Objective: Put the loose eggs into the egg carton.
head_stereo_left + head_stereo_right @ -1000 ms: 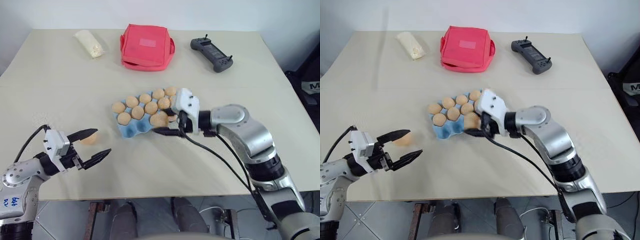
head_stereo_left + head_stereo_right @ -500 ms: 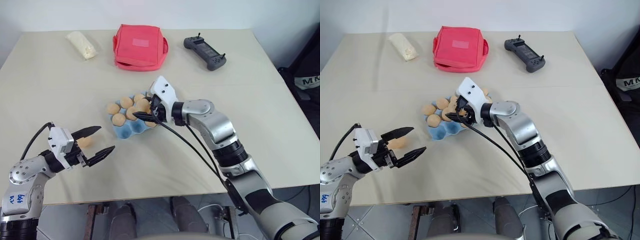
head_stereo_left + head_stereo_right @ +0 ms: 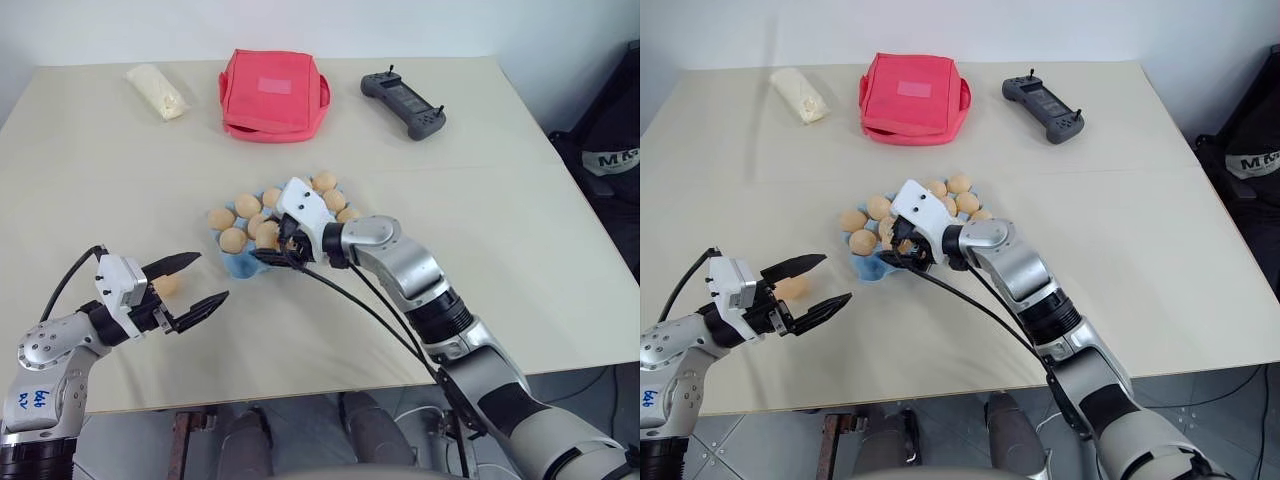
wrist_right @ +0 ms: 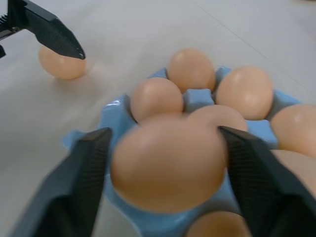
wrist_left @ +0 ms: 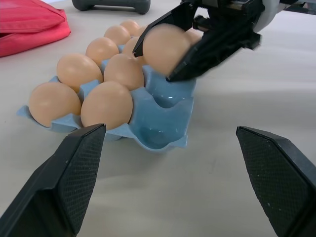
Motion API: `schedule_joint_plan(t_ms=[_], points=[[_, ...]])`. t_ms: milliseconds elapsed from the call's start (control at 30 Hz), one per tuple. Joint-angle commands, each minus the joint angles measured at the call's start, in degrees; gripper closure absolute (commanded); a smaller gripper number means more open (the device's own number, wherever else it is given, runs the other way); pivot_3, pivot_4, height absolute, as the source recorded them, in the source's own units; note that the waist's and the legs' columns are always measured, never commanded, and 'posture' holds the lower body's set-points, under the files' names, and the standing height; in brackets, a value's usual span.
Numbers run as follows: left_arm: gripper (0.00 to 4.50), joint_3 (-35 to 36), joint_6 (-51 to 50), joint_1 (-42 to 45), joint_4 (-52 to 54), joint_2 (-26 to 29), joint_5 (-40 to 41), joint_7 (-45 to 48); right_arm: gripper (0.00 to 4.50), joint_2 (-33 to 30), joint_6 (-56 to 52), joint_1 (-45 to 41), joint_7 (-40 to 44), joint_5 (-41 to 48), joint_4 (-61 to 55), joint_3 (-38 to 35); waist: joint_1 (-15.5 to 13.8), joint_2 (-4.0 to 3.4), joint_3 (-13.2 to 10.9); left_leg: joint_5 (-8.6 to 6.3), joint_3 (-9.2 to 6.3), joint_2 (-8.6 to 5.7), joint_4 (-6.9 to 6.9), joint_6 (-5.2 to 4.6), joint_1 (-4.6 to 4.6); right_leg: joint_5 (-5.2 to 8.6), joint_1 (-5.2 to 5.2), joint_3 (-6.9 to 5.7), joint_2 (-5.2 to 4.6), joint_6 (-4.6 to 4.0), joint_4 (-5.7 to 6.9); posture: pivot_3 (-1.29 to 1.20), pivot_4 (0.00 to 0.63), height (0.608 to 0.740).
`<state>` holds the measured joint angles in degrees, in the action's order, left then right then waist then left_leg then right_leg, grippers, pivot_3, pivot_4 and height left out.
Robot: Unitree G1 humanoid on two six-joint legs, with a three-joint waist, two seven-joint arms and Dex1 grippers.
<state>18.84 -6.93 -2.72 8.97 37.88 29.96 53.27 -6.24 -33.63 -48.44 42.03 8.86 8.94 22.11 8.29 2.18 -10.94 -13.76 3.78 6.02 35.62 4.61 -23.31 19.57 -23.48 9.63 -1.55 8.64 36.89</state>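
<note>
Blue egg carton (image 5: 165, 106) nearly full; right claw (image 5: 170, 54) grips an egg (image 5: 165, 48) over an empty cup, left claw (image 3: 195, 282) gapes empty by the last egg (image 4: 61, 62) on the counter (image 3: 500, 200)

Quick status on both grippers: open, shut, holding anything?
Left gripper: open, holding nothing; a loose egg lies on the table by its fingers.
Right gripper: an egg sits between its fingers, above the egg carton.

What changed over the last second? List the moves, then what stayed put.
The right gripper carried its egg left across the egg carton and now holds it above an empty cup at the near edge. The left gripper stayed open and in place beside the loose egg. The red pouch and controller did not move.
</note>
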Motion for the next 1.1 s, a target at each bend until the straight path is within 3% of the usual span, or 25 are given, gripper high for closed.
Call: schedule_joint_plan(t_ms=[33,267,500,900,1100], points=[[0.00,0.59,1.32,0.27,1.05,-0.41,-0.10,-0.35,0.01,0.37,0.55,-0.30,0.30,0.28,-3.40,-0.75,-0.01,0.00,0.00,0.00,0.00,0.00,0.00,0.00,0.00,0.00,0.00,0.00,0.00,0.00,0.00,0.00,0.150,0.740],[0.00,1.55,1.19,0.32,1.48,-0.97,-0.26,-2.41,0.01,-2.59,0.19,-1.71,1.02,2.38,-6.96,-5.51,-0.16,0.00,0.00,0.00,0.00,0.00,-0.01,0.00,0.00,0.00,0.00,0.00,0.00,0.00,-0.01,0.00,0.150,0.740],[0.00,4.32,-1.16,0.52,6.07,-1.51,0.54,-9.15,0.01,-11.17,3.18,3.16,10.09,10.75,-13.25,-14.27,-0.45,0.03,0.01,-0.01,-0.02,0.00,-0.07,0.00,-0.01,0.01,0.04,0.00,-0.01,0.01,-0.12,0.00,0.150,0.740],[0.00,7.72,-13.27,-1.15,18.31,-4.80,-3.14,-30.37,0.01,-27.25,12.60,8.32,38.33,19.56,-6.85,-19.03,-0.42,0.01,-0.01,0.00,-0.04,-0.01,0.02,-0.02,0.04,0.00,0.12,0.03,0.00,0.04,-0.12,0.00,0.150,0.740],[0.00,7.72,-30.20,-1.32,30.56,-11.92,-2.35,-48.21,0.01,-31.15,17.76,6.01,49.00,17.00,2.38,-16.47,-0.42,0.03,-0.02,-0.06,-0.12,-0.02,0.38,-0.12,0.08,-0.07,0.45,0.04,-0.01,0.17,-0.26,0.00,0.150,0.740]])
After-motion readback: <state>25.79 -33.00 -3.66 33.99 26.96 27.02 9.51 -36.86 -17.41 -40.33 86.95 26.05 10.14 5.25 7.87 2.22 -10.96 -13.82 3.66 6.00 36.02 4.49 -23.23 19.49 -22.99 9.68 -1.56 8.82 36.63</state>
